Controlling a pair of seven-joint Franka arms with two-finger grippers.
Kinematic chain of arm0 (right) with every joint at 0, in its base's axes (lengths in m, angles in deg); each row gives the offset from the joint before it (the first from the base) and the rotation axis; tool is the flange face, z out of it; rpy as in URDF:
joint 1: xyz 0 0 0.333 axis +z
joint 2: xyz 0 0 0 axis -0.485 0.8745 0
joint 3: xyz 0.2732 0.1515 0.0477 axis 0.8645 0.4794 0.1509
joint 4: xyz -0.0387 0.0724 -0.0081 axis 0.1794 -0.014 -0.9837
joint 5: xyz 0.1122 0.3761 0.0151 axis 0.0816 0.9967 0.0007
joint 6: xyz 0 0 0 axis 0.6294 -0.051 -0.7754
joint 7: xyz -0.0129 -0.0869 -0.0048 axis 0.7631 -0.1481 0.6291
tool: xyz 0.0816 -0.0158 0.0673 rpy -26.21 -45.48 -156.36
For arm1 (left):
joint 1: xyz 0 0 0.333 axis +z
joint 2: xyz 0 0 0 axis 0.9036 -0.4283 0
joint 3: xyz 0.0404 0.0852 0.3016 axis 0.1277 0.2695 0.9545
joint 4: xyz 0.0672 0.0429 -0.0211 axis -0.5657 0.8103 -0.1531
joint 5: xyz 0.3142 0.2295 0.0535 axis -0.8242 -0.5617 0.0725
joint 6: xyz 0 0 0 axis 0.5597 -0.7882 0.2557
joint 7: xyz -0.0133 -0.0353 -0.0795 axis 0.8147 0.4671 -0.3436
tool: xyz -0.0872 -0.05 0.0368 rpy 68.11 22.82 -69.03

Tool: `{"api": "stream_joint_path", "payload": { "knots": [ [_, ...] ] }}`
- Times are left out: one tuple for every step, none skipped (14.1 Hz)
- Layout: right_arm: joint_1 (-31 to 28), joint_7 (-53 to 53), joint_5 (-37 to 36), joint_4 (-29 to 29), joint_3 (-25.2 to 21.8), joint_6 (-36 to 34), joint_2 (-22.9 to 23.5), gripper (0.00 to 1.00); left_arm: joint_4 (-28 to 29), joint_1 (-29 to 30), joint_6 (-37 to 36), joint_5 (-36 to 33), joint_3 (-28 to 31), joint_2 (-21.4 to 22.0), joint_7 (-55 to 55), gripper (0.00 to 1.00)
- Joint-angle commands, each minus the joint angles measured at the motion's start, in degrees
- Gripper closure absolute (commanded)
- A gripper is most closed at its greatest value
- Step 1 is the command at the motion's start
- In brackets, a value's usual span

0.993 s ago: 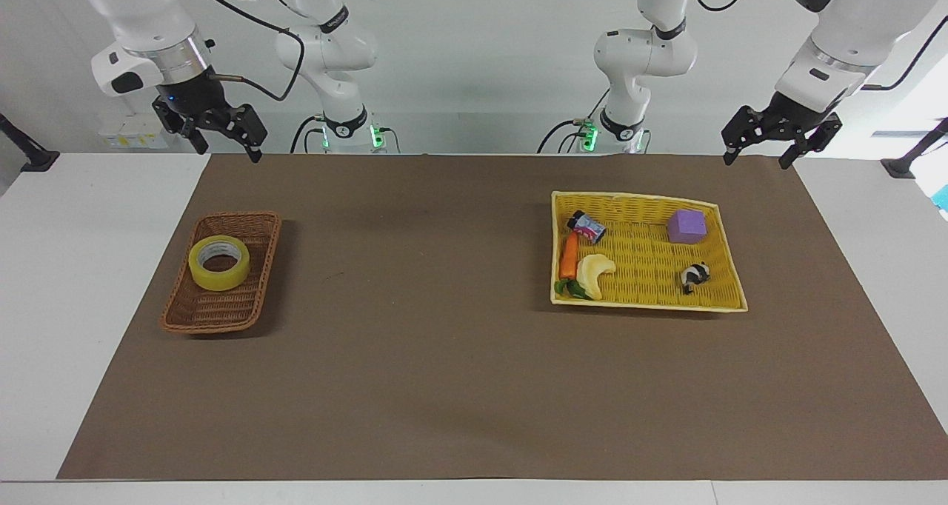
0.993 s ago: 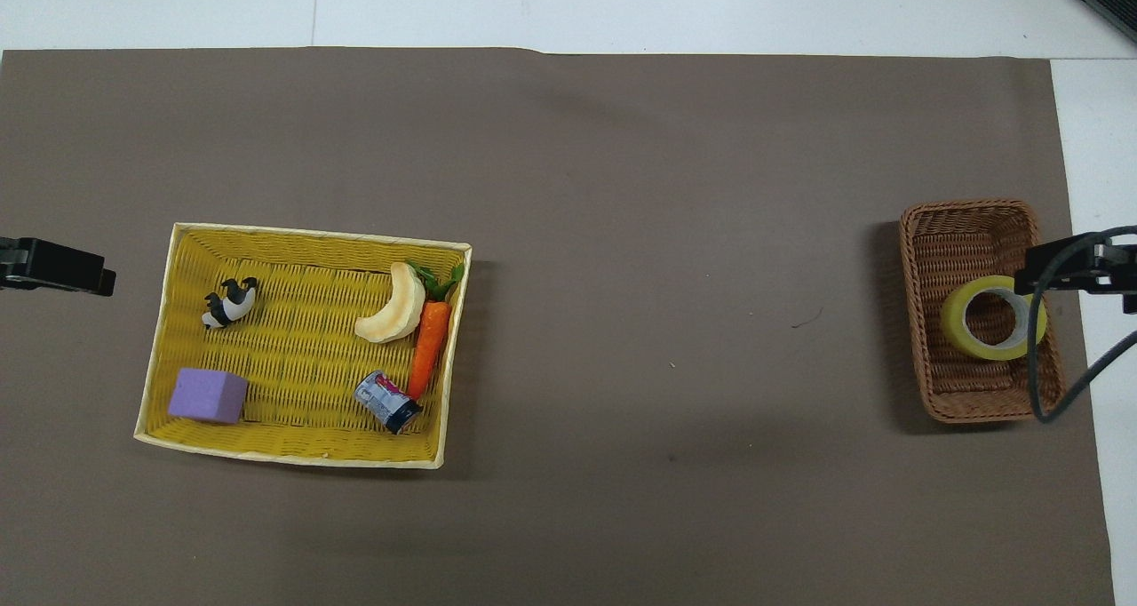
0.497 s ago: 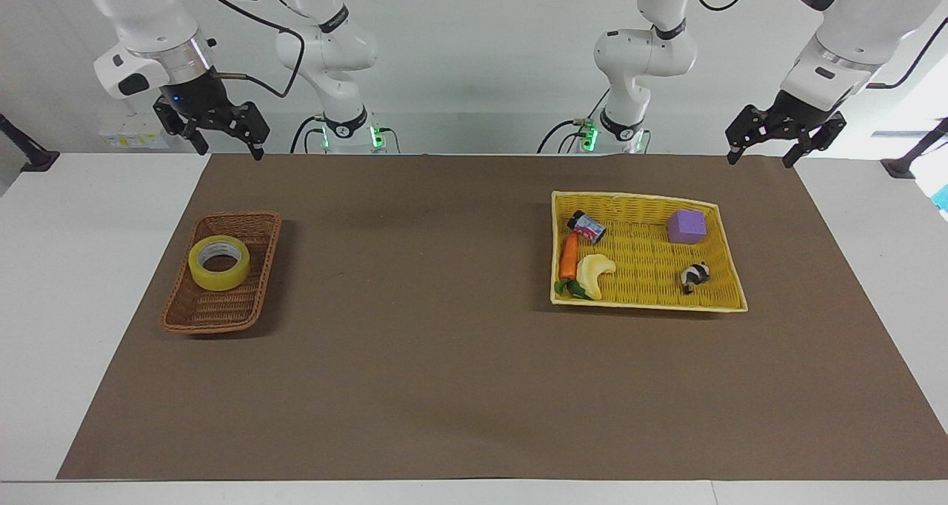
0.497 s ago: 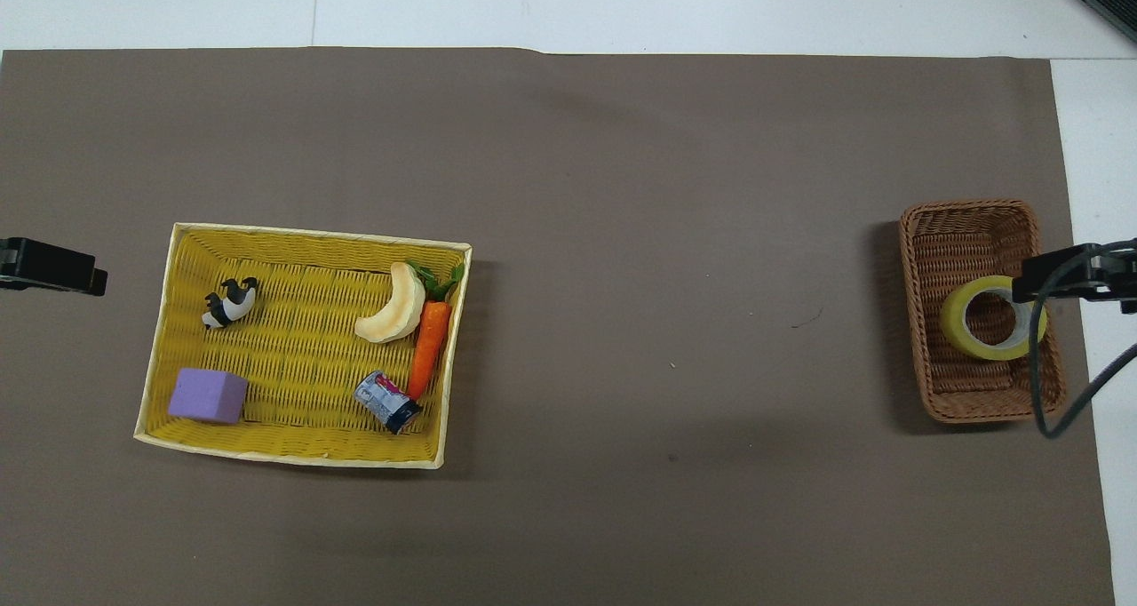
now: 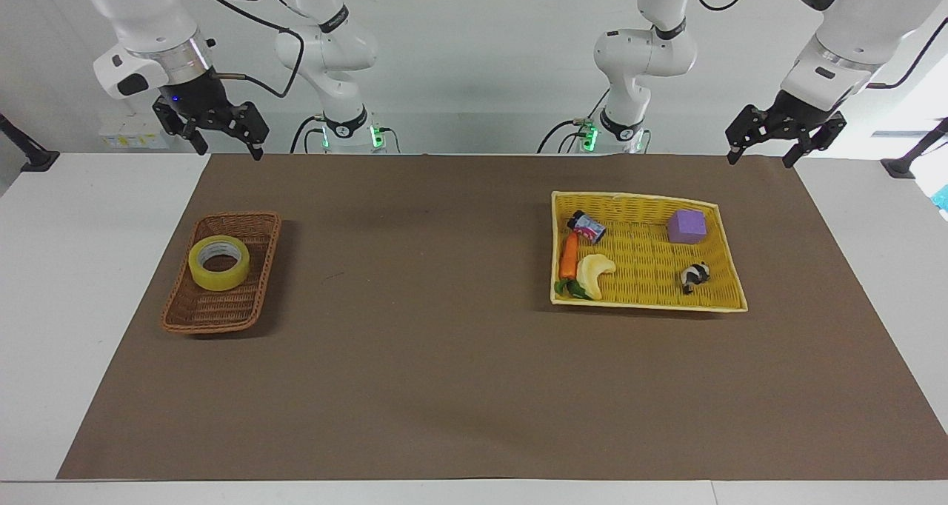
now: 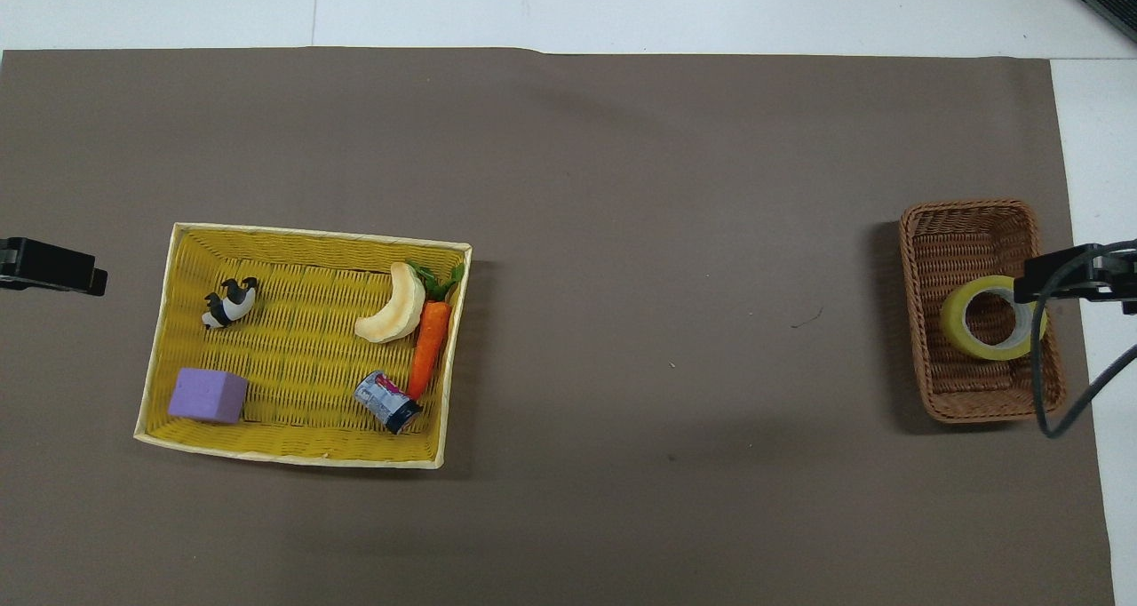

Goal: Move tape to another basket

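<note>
Two baskets sit on the brown mat, and we take the brown wicker basket (image 5: 222, 274) at the right arm's end of the table as our landmark. Our roll of yellow packing tape (image 5: 219, 262) lies flat in it, hole upward, in the half of the basket nearer to the robots and touching the woven floor. Toward the left arm's end of the table, well apart from the wicker basket, lies the yellow woven tray (image 5: 729, 268), which we judge to be the destination; it already holds a purple block (image 5: 686, 226), a toy carrot (image 5: 569, 256), a pale banana-like piece (image 5: 595, 272), a small can (image 5: 588, 226) and a black-and-white figure (image 5: 695, 275).

Our right gripper (image 5: 226, 146) hangs in the air with its fingers spread apart and nothing between them, high up over the wicker basket. Our left gripper (image 5: 763, 153) waits, likewise spread and empty, up near the tray's corner.

We expect the tape to be light and stiff, with a slick outer face and a firmer cardboard core. We would pinch one wall of the ring, one finger down the hole and one outside, choosing the side clear of the basket's sloped wall. A grip across the whole roll looks too wide and likelier to slip.
</note>
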Motion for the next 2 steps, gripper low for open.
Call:
{"api": "stream_joint_path", "payload": {
  "knots": [
    [-0.22, -1.19, -0.18, -0.94, 0.07, -0.26, -1.11, 0.0, 0.09, -0.32, -0.99, -0.33, 0.39, 0.57, 0.57, 0.0],
    [-0.14, -1.19, -0.18, -1.02, 0.07, -0.17, -1.19, 0.0, 0.18, -0.32, -1.17, -0.33, 0.48, 0.57, 0.57, 0.0]
  ]
}}
